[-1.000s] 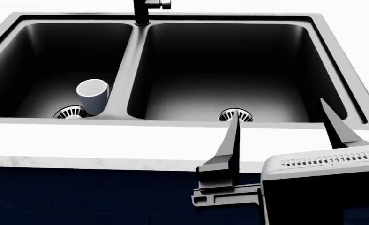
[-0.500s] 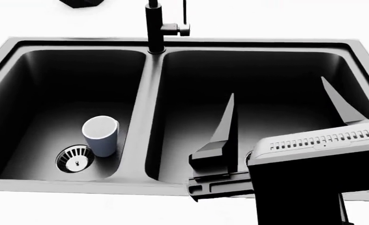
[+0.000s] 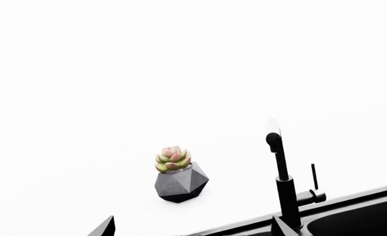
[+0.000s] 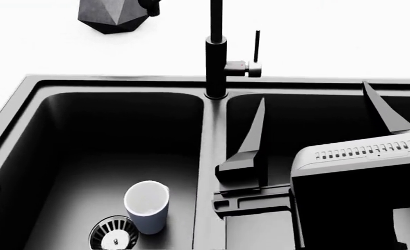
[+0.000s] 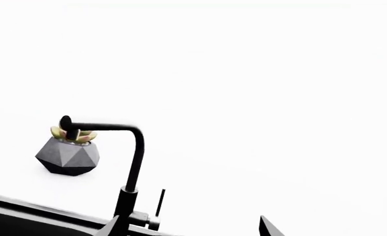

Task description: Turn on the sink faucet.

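Observation:
The matte black sink faucet (image 4: 216,57) stands at the back of the dark double-basin sink (image 4: 114,84), above the divider. Its short side handle (image 4: 248,67) points right, with a thin lever upright. My right gripper (image 4: 313,92) is open and empty over the right basin, just in front and to the right of the faucet, not touching it. In the right wrist view the faucet (image 5: 135,157) rises by one fingertip of that gripper (image 5: 192,227). My left gripper (image 3: 193,228) is open and empty; the faucet (image 3: 283,187) stands beyond it.
A white cup (image 4: 148,205) stands upright in the left basin beside the round strainer drain (image 4: 113,237). A grey faceted pot with a succulent (image 3: 180,179) sits on the white counter behind the sink, left of the faucet. It also shows in the head view (image 4: 114,13).
The head view has shifted forward: the sink has slid down the picture and the faucet and pot have come into view. My right gripper now sits closer to the faucet, still open.

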### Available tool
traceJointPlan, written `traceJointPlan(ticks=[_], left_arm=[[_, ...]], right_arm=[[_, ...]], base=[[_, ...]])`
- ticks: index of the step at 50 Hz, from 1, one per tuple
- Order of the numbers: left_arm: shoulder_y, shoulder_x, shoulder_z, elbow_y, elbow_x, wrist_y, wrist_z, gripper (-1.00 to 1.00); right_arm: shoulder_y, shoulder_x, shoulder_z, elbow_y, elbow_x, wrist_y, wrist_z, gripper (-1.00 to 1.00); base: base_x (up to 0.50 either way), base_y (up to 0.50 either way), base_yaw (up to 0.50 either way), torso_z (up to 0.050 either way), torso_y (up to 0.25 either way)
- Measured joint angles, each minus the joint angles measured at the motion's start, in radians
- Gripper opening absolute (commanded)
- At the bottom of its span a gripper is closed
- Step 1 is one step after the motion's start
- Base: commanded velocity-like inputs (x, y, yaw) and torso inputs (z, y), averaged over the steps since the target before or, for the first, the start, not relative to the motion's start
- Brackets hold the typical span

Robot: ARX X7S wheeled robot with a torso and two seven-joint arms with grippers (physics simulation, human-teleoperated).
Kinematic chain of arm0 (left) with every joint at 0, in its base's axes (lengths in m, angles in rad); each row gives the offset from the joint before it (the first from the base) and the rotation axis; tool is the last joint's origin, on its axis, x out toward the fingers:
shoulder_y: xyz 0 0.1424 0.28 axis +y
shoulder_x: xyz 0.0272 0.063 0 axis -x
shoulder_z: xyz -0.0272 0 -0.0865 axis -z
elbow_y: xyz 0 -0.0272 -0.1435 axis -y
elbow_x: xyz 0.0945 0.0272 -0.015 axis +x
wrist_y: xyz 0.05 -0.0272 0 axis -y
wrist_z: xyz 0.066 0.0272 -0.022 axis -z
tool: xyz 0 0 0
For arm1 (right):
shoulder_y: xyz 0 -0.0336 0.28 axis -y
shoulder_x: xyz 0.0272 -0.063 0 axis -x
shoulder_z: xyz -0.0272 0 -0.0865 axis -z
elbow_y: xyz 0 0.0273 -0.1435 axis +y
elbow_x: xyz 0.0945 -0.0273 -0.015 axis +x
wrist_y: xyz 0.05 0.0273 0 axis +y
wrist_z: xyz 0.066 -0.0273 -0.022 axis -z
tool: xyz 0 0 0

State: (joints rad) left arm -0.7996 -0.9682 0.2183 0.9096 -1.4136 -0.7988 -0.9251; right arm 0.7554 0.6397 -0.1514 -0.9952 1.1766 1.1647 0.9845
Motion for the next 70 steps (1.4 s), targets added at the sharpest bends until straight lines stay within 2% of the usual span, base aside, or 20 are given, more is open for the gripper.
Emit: traceJointPlan(ticks=[21, 35, 52, 70], left_arm=[[-0.055, 0.043, 0.059, -0.013, 0.005, -0.044, -0.010, 1.00], [-0.073, 0.075, 0.100, -0.026, 0.015, -0.068, -0.010, 1.00], [-0.061, 0.089, 0.115, -0.049, 0.038, -0.060, 0.021, 1.00], [-0.061, 0.078, 0.114, -0.052, 0.035, -0.057, 0.028, 1.00]], right_arm=[[-0.067, 0.039, 0.018, 0.008, -0.035, -0.080, -0.025, 1.00], [-0.193, 0.078, 0.073, 0.033, -0.089, -0.172, -0.064, 1.00], [0.151, 0.048, -0.041, 0.329, -0.032, -0.024, -0.122, 1.00], [0.397, -0.010, -0.184, 0.614, -0.118, 0.016, -0.243, 1.00]], base=[[0.48, 0.29, 0.00, 0.050, 0.100], [0.04, 0.02, 0.00, 0.000, 0.000], [0.00, 0.00, 0.00, 0.000, 0.000], [0.00, 0.00, 0.00, 0.027, -0.207]])
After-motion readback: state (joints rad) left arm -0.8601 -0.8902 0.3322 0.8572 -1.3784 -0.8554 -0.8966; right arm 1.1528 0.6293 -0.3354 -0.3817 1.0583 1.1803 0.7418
